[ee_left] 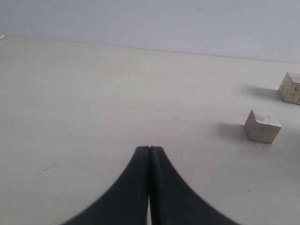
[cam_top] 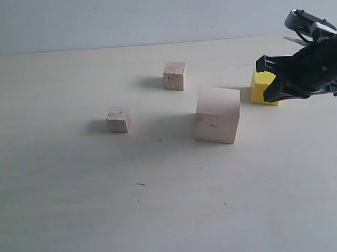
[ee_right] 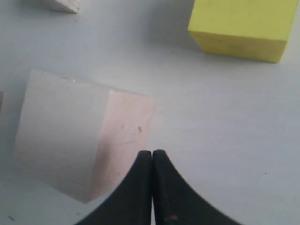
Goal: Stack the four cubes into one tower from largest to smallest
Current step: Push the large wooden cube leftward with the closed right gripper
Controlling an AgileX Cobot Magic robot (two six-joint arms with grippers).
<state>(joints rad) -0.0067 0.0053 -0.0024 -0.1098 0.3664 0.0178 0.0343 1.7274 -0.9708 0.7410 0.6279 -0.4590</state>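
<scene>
Right gripper (ee_right: 152,158), jaws pressed together and holding nothing, hovers beside the yellow cube (cam_top: 257,89) at the exterior frame's right edge.

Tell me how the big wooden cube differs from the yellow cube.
The large wooden cube is clearly bigger than the yellow cube. The wooden cube is pale bare wood; the yellow cube is bright yellow. In the exterior view the wooden cube shows whole, while the yellow cube sits partly behind the right arm. Both sit on the table, unstacked.
</scene>
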